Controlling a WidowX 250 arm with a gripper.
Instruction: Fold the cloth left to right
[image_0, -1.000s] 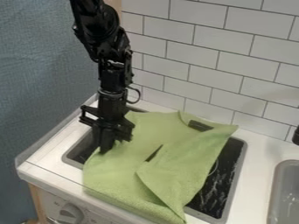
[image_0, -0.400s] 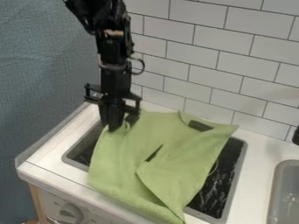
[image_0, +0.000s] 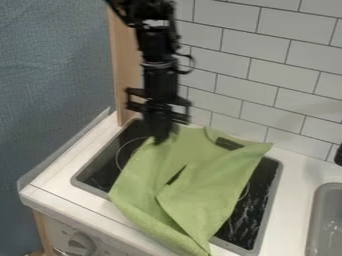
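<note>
The black gripper (image_0: 162, 137) hangs at the upper left corner of the green cloth (image_0: 150, 175), its tips against the fabric, which rises toward them. Blur and the dark fingers leave it unclear how they stand. Over the stove top the cloth lies creased, with its right part folded over in a long pointed flap. Dark openings show near its middle and at its back right. The cloth's front end hangs over the counter's front edge.
The dark stove top (image_0: 100, 172) shows left and right of the cloth. A tiled wall (image_0: 267, 75) stands behind, a grey sink (image_0: 325, 220) lies at the right, and a knob (image_0: 81, 243) sits on the front panel.
The gripper has moved up and to the right, and the cloth's left edge has come along, uncovering more of the stove top's left side.
</note>
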